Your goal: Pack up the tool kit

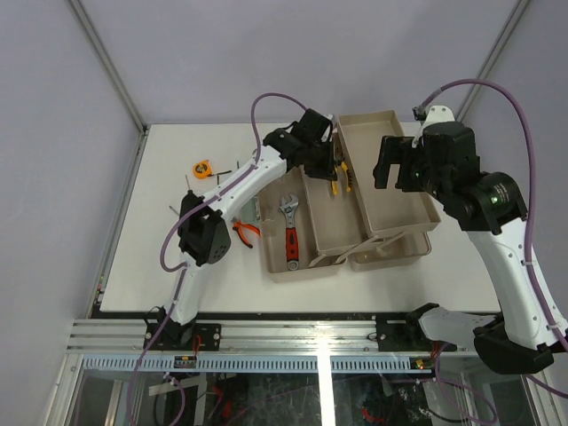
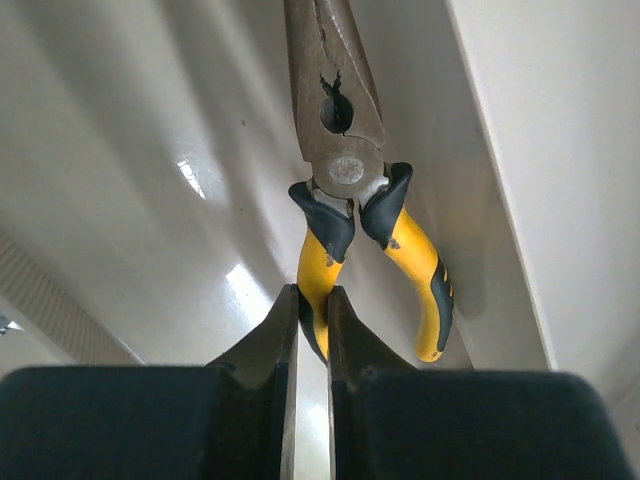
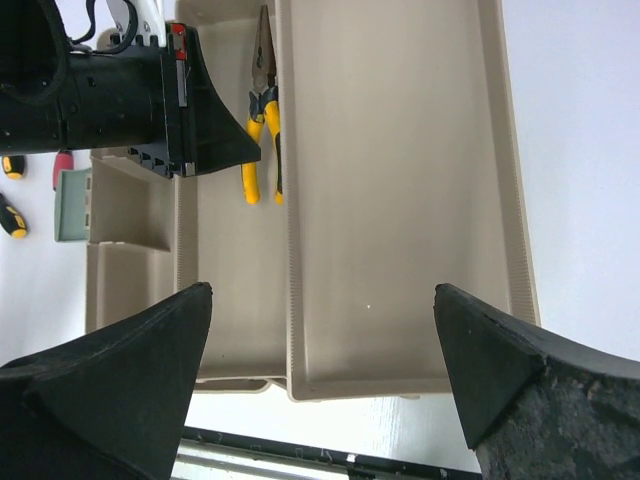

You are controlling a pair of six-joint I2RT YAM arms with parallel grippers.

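Left tool [image 2: 312,293] pinching pliers [image 2: 345,165] in toolbox [image 1: 316,229], wrench [image 1: 290,232] inside

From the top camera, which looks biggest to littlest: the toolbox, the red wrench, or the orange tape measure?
1. toolbox
2. red wrench
3. orange tape measure
All sit at about table height, so nearness to the camera hardly changes this.

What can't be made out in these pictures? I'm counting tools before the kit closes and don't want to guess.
Yellow pliers: tip cut off by top edge, left wrist view.
Dark bits near the tape measure: too small to name, top view.
Yellow-black handles: cut off by left edge, right wrist view.
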